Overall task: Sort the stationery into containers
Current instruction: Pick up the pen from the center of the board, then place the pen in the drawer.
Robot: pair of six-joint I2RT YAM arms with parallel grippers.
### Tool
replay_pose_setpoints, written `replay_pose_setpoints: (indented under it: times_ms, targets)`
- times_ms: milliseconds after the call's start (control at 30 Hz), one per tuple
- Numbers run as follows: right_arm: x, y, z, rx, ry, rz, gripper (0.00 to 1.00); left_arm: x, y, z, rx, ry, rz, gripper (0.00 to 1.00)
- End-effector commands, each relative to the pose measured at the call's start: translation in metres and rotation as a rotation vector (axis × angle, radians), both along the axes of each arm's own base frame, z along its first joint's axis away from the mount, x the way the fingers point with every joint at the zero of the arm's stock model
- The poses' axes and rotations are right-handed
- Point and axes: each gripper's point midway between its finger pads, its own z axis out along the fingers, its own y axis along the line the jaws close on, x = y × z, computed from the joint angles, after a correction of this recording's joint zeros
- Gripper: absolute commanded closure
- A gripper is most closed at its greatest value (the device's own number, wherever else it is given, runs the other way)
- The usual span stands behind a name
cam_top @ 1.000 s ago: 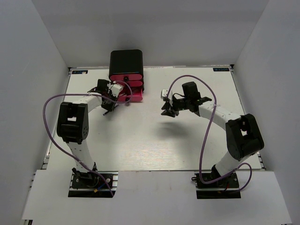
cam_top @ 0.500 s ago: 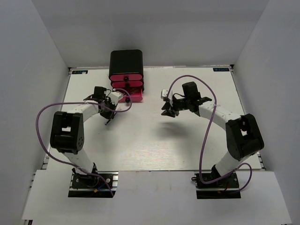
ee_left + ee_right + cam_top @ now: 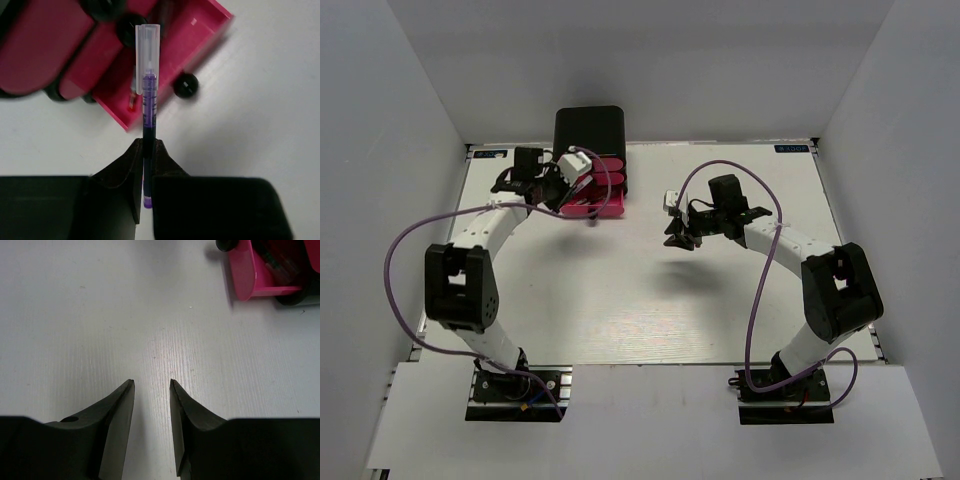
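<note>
A robotics laboratory test cell is shown. A flat white counter (image 3: 620,300) is enclosed on three sides by plain pale grey panels (image 3: 380,150). Two white-and-black jointed robot arms, the left (image 3: 460,290) and the right (image 3: 835,290), are bolted to black base plates (image 3: 515,397) at the near edge of the counter. Looping purple cables (image 3: 754,310) are run along them. A black rounded-corner box of pink drawers (image 3: 588,130) is set at the far side of the counter.
</note>
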Motion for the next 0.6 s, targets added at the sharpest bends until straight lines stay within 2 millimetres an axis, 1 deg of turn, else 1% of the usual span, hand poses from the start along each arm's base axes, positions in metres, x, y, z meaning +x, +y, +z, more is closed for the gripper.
replay_pose_setpoints:
  times_ms: [0,33,67,100,133,167,200,233,267,300,333,367,400,467,567]
  targets:
    - [0.005,0.004,0.017,0.032,-0.040,0.017,0.59,0.032,-0.012,0.019,0.026,-0.088,-0.069,1.00]
    - [0.005,0.003,0.017,0.031,-0.043,0.015,0.59,0.040,-0.013,0.026,0.030,-0.109,-0.074,1.00]
    - [0.004,0.003,0.018,0.032,-0.042,0.016,0.59,0.047,-0.012,0.023,0.047,-0.122,-0.079,1.00]
    - [0.003,0.002,0.018,0.030,-0.044,0.015,0.59,0.048,-0.017,0.020,0.047,-0.121,-0.088,1.00]
    - [0.002,0.002,0.017,0.030,-0.041,0.015,0.59,0.056,-0.018,0.027,0.054,-0.152,-0.097,1.00]
    - [0.001,0.002,0.017,0.028,-0.042,0.014,0.59,0.060,-0.018,0.026,0.071,-0.161,-0.113,1.00]
    - [0.001,0.001,0.016,0.027,-0.042,0.013,0.59,0.060,-0.023,0.022,0.080,-0.153,-0.134,1.00]
    - [0.000,0.001,0.016,0.027,-0.042,0.014,0.59,0.062,-0.028,0.013,0.082,-0.137,-0.145,1.00]
    - [-0.001,0.000,0.014,0.025,-0.038,0.014,0.59,0.062,-0.028,0.009,0.088,-0.132,-0.151,1.00]
    - [0.000,0.000,0.014,0.023,-0.040,0.010,0.59,0.062,-0.030,0.009,0.089,-0.136,-0.164,1.00]
    - [0.001,-0.001,0.015,0.023,-0.045,0.008,0.59,0.062,-0.030,0.004,0.090,-0.127,-0.165,1.00]
    - [0.000,-0.001,0.013,0.019,-0.038,0.008,0.59,0.061,-0.036,0.005,0.091,-0.135,-0.191,1.00]
    - [0.001,-0.002,0.014,0.020,-0.043,0.006,0.59,0.059,-0.035,0.001,0.099,-0.129,-0.199,1.00]
    - [0.000,-0.001,0.013,0.018,-0.039,0.008,0.59,0.062,-0.036,0.006,0.096,-0.161,-0.197,1.00]
    - [0.000,0.000,0.013,0.021,-0.036,0.010,0.59,0.064,-0.037,0.007,0.108,-0.188,-0.222,1.00]
